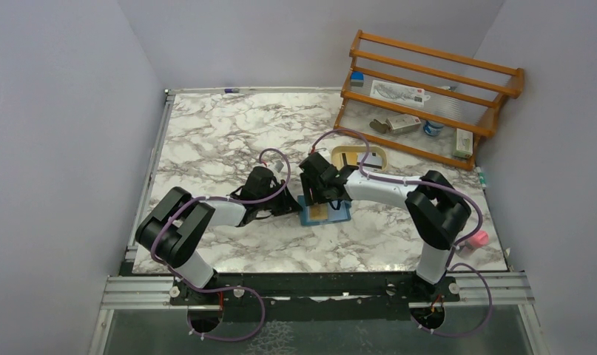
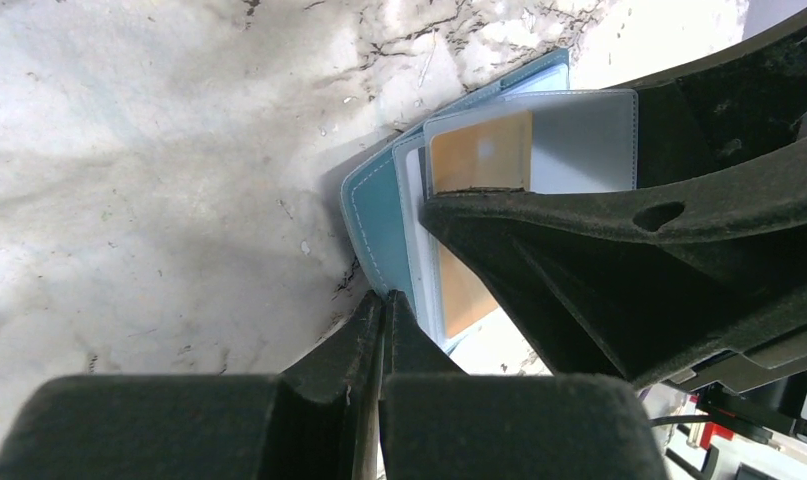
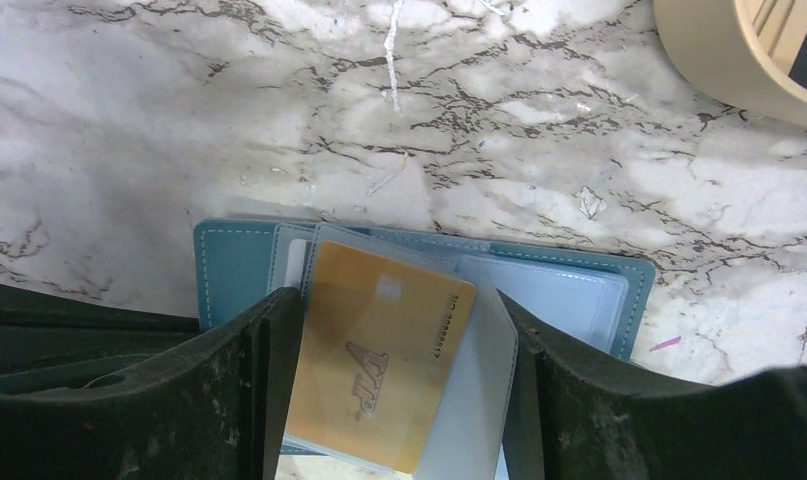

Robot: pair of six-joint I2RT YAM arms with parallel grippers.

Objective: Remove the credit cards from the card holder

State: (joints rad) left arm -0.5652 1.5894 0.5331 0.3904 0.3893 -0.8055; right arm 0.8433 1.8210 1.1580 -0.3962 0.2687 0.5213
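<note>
The teal card holder [image 1: 339, 216] lies open on the marble table, its pale clear sleeves showing. The yellow-orange card [image 3: 379, 360] sits inside a clear sleeve, tilted. My right gripper [image 3: 399, 400] is open, one finger at the card's left edge and the other at the sleeve's right edge. My left gripper [image 2: 387, 300] is shut, its tips touching the holder's teal edge [image 2: 374, 215]. The yellow-orange card also shows in the left wrist view [image 2: 479, 150], partly under a right finger. The whitish card shows partly behind the yellow-orange one.
A tan oval tray [image 1: 359, 157] stands just behind the holder and shows in the right wrist view [image 3: 719, 60]. A wooden rack [image 1: 428, 96] with small items stands at the back right. A pink object [image 1: 479, 238] lies by the right table edge.
</note>
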